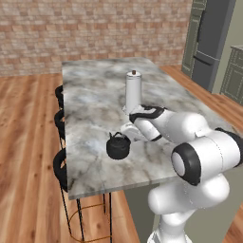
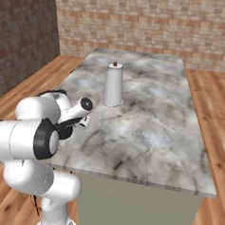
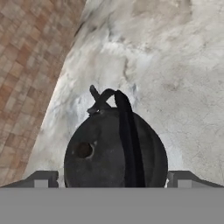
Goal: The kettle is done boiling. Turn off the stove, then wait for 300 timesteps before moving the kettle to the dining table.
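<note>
**Kettle on the table**

We see the kettle (image 1: 117, 146) standing upright on the dining table (image 1: 90, 102), near its stool-side edge. Our gripper (image 3: 112, 177) is spread wide just beside it, holding nothing. We judge the delivery done; only backing away remains.

Kettle (image 3: 114, 146) base cut off at hand view bottom; arm (image 2: 42, 128) hides kettle in right base view; table (image 1: 95, 109) legs unseen

Your white arm (image 1: 190, 142) folds forward and low from its base, wrist angled down, and your pincer (image 3: 113, 177) stands spread wide with both fingertips (image 3: 41, 178) apart.
</note>
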